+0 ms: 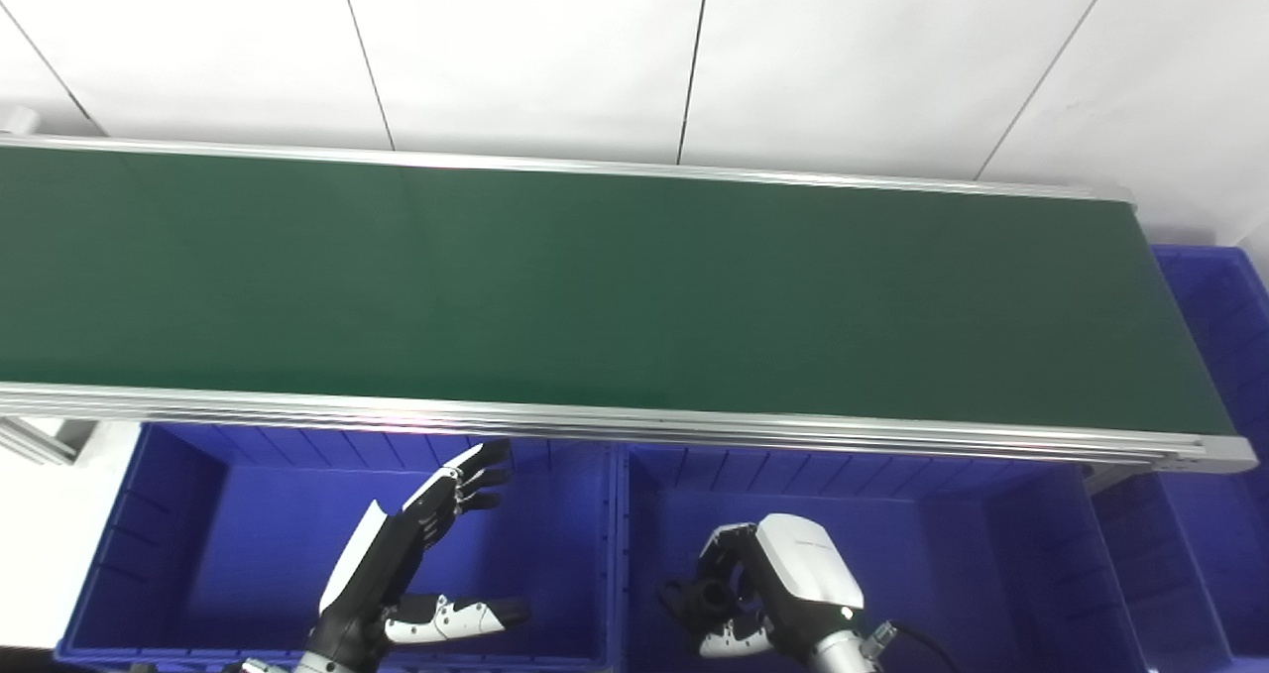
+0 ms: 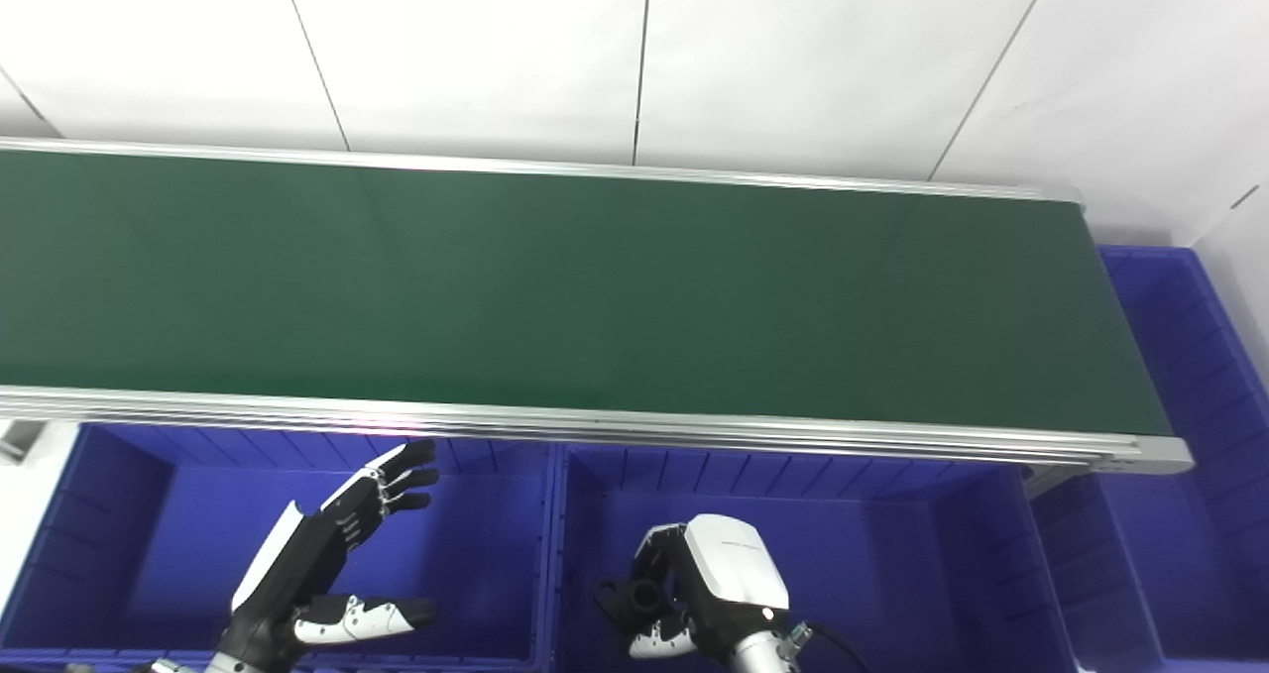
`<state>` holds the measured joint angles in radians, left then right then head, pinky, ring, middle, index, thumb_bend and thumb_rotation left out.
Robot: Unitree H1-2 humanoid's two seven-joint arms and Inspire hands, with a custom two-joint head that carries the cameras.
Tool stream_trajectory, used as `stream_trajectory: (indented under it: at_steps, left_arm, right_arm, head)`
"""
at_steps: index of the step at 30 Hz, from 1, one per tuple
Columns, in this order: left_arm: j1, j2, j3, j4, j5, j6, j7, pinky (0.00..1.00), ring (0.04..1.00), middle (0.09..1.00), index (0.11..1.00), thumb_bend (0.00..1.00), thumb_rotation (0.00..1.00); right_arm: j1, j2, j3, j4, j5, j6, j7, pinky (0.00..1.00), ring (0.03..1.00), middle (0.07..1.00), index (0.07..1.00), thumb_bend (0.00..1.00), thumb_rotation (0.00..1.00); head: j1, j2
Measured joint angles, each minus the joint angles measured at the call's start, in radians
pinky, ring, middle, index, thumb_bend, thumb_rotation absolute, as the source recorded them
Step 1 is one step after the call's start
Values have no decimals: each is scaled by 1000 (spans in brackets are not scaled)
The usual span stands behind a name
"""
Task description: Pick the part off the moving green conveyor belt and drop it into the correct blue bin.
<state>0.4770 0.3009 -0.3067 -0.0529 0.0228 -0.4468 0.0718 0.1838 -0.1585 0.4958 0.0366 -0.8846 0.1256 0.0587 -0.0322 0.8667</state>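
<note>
The part (image 1: 706, 599) sits clamped in my right hand (image 1: 768, 589), a small dark piece, hard-looking and probably light; I judge a pinch across its body holds it, though little of it shows. It hangs over the middle blue bin (image 1: 952, 554), clear of the bin's walls, so letting go there looks safe. My left hand (image 1: 416, 554) holds nothing, fingers (image 1: 476, 470) apart, above the left blue bin (image 1: 169, 534). The green conveyor belt (image 1: 595, 286) is bare, its near rail (image 1: 615, 420) just beyond both hands.
</note>
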Motion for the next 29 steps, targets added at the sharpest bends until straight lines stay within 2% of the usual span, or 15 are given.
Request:
stream_trajectory:
  at_steps: [3,9,17,22,25,29]
  left_arm:
    - [2,-13,20,-2,-12,0,-33,795,852,903,877,659,352]
    - [7,-42,70,-2,-21,0,-95,799,851,898,877,661,356]
    - [9,-75,118,-2,-30,0,-158,799,854,897,874,675,381]
    - [14,-77,129,-2,-30,0,-175,790,852,900,873,677,389]
    - [15,-80,133,-2,-30,0,-188,791,852,898,875,674,383]
    - [16,-93,143,-2,-30,0,-205,793,852,896,873,682,392]
  right_arm:
    - [5,18,-5,-3,17,-1,-32,732,845,888,867,635,118]
    - [57,32,-23,-47,90,-34,-121,792,877,917,892,637,234]
    - [121,41,-43,-137,175,-140,-220,755,866,901,894,617,330]
    - [160,40,-50,-177,237,-176,-221,766,868,894,890,617,326]
    - [179,42,-56,-181,298,-196,-220,710,819,868,879,622,338]
    - [204,47,-64,-177,382,-248,-218,696,801,850,871,619,378]
  head:
    - [2,3]
    - [3,5]
    - [5,5]
    - [5,5]
    - [11,3]
    - [14,3]
